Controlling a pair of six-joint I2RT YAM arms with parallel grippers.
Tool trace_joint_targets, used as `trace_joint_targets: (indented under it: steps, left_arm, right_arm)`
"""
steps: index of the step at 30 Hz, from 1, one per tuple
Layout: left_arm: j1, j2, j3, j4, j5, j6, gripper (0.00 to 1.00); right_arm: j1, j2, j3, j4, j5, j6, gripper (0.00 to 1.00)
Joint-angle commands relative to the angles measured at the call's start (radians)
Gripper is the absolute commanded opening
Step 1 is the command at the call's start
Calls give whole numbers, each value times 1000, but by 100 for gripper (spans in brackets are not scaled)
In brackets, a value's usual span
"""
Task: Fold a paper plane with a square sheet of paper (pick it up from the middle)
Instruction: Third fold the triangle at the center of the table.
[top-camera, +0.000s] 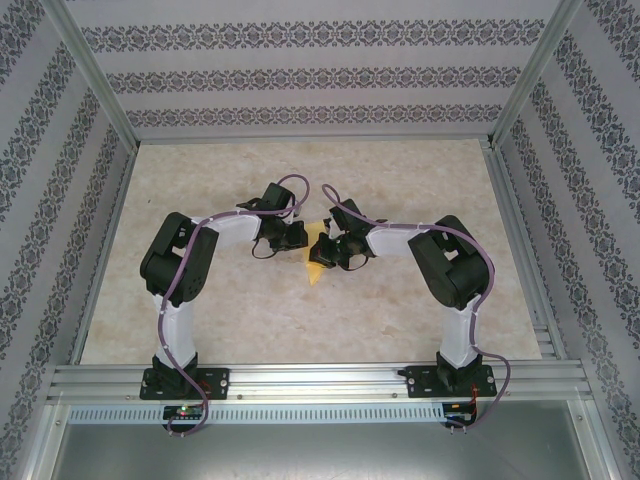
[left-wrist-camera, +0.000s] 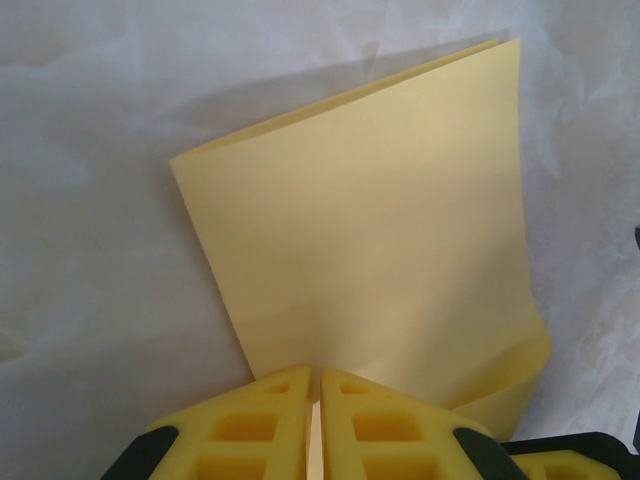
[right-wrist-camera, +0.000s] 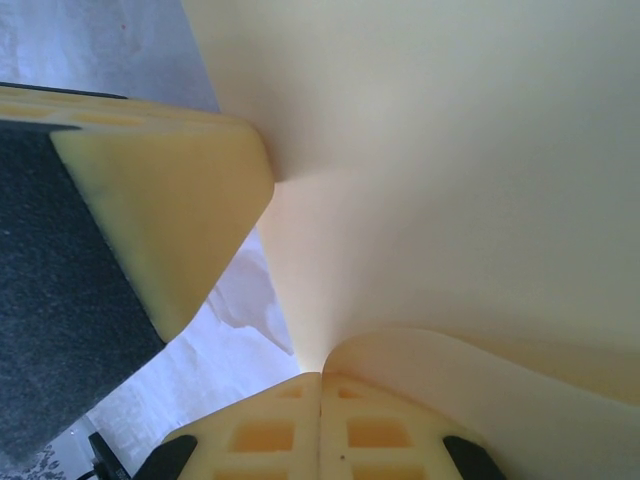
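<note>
My left claw (left-wrist-camera: 320, 385) is clenched on the folded yellow sheet of paper (left-wrist-camera: 370, 230), pinching its edge at 6 o'clock in the left wrist view, where two layers show. My right claw (right-wrist-camera: 320, 378) is likewise clamped on the sheet. Both claws meet mid-surface (top-camera: 250, 320), with the sheet showing just toward 6 o'clock of them.

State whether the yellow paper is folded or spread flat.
Folded: the square sheet of paper is doubled over, two layers showing along its far edge.
</note>
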Motion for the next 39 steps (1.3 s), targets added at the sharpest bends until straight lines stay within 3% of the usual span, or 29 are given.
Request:
trace_joint_targets:
  steps: [1, 26, 39]
  left_arm:
    - [-6, 28, 2, -24, 16, 4, 12]
    - [-5, 29, 3, -27, 25, 6, 12]
    - [53, -81, -10, -38, -1, -50, 18]
  right_arm:
    - [8, 15, -9, -15, 27, -25, 4]
    - [7, 39, -5, 18, 13, -20, 5]
    - [5, 47, -23, -16, 25, -39, 22]
